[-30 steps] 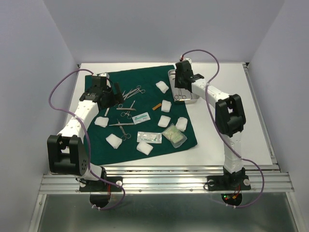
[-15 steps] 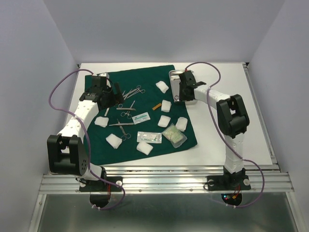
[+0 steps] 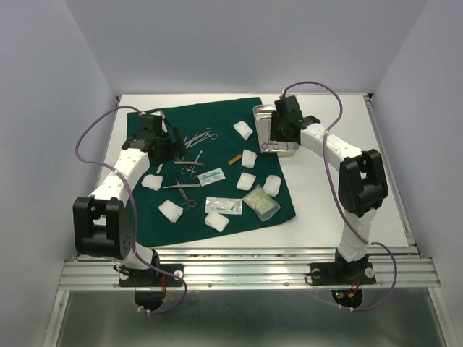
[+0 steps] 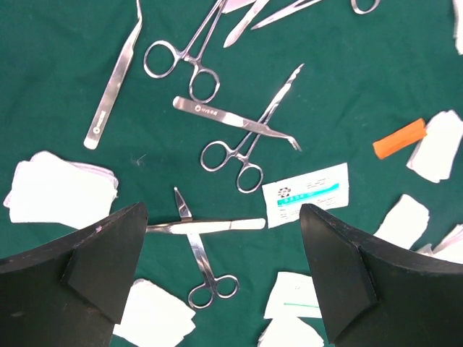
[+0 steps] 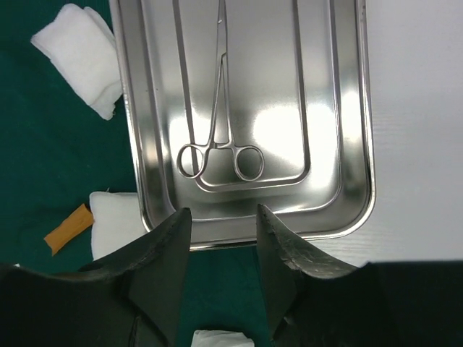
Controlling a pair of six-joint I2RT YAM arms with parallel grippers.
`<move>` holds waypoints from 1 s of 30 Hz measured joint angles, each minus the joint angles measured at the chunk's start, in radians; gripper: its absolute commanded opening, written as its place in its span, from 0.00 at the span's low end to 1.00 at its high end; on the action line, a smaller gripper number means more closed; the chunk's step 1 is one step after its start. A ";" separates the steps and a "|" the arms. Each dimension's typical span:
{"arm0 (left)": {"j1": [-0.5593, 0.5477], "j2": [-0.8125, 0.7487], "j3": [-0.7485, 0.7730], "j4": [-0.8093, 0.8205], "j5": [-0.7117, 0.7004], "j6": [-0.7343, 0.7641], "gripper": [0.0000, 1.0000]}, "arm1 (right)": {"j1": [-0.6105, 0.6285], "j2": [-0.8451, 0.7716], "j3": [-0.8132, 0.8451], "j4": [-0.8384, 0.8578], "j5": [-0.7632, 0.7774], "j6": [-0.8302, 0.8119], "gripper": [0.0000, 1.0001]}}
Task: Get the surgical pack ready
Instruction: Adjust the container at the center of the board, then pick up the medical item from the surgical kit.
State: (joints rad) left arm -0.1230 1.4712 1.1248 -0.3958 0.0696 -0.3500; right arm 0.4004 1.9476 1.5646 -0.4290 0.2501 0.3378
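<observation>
The dark green drape (image 3: 217,166) covers the left and middle of the table. On it lie scissors (image 4: 206,271), forceps (image 4: 242,148), tweezers (image 4: 116,79), a sealed packet (image 4: 307,194) and white gauze pads (image 4: 61,191). My left gripper (image 4: 223,217) hovers open above the scissors, holding nothing. The steel tray (image 5: 365,144) sits at the drape's far right corner. One pair of forceps (image 5: 219,137) lies loose inside it. My right gripper (image 5: 222,213) is open over the tray's near rim, empty.
An orange piece (image 4: 399,137) lies on the drape beside a gauze pad. More gauze and a green-tinted packet (image 3: 261,202) sit toward the drape's near right. Bare white table (image 3: 340,173) extends right of the tray. The enclosure walls stand close on both sides.
My right gripper has shifted to the right over the tray and its jaws have spread wider; the forceps stay lying in the tray. The left arm has moved slightly.
</observation>
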 measured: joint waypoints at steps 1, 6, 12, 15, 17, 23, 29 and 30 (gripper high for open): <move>-0.001 0.003 -0.003 -0.002 -0.006 -0.004 0.97 | 0.000 -0.010 0.000 -0.001 -0.008 0.002 0.47; -0.019 0.005 -0.037 -0.027 -0.074 -0.043 0.95 | 0.003 -0.039 0.000 -0.010 -0.037 0.010 0.47; -0.071 0.013 -0.093 -0.098 -0.179 -0.182 0.87 | 0.008 -0.041 0.000 -0.026 -0.067 0.011 0.47; -0.093 0.012 -0.132 -0.106 -0.204 -0.268 0.85 | 0.008 -0.041 -0.001 -0.034 -0.071 0.010 0.48; -0.106 0.013 -0.150 -0.123 -0.213 -0.314 0.84 | 0.008 -0.041 -0.002 -0.036 -0.075 0.010 0.48; -0.129 0.077 -0.151 -0.148 -0.238 -0.422 0.79 | 0.008 -0.042 -0.006 -0.035 -0.077 0.011 0.48; -0.133 0.143 -0.150 -0.147 -0.259 -0.475 0.74 | 0.008 -0.043 -0.011 -0.039 -0.079 0.010 0.48; -0.133 0.151 -0.148 -0.147 -0.266 -0.483 0.74 | 0.008 -0.045 -0.012 -0.039 -0.079 0.010 0.48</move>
State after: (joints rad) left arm -0.2558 1.6222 0.9771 -0.5426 -0.1959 -0.8330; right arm 0.4080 1.9026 1.5528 -0.4675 0.1715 0.3481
